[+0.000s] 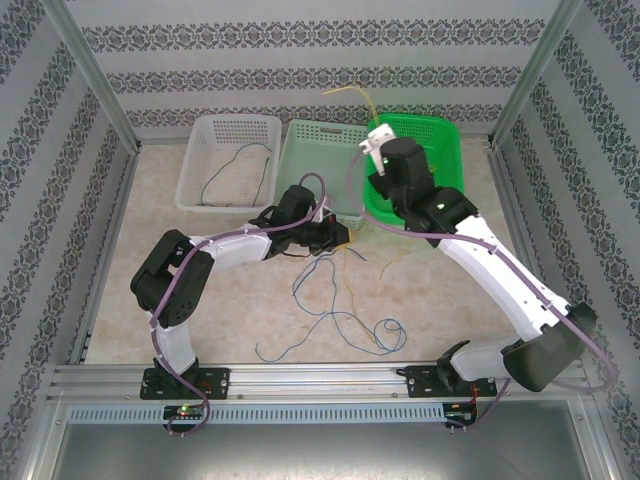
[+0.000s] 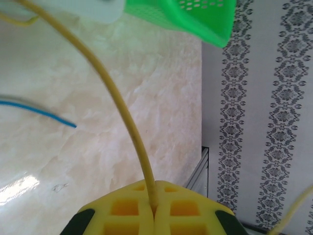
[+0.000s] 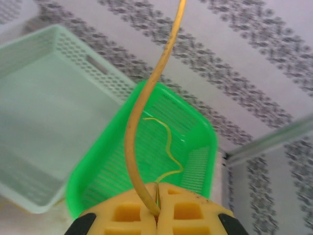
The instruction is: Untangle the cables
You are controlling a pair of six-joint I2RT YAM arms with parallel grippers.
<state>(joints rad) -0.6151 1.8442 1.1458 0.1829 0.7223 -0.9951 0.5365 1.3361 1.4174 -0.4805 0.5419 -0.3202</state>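
Note:
The cables lie partly on the table: a blue cable (image 1: 330,312) loops across the middle, and a yellow cable (image 1: 350,282) runs beside it. My left gripper (image 1: 338,232) hovers just above them, shut on a yellow cable (image 2: 115,93) pinched between its pads (image 2: 122,215); a blue cable end (image 2: 41,112) lies to its right. My right gripper (image 1: 369,151) is over the bright green basket (image 1: 445,150), shut on a yellow cable (image 3: 146,107) that arches upward. Part of that cable (image 3: 168,147) lies in the bright green basket (image 3: 112,171). A dark green cable (image 1: 238,172) rests in the white basket (image 1: 205,150).
Three baskets stand along the back: white at the left, a pale green basket (image 1: 315,140) in the middle, bright green at the right. Patterned walls and metal frame posts close in the table on three sides. A rail (image 1: 300,375) runs along the near edge.

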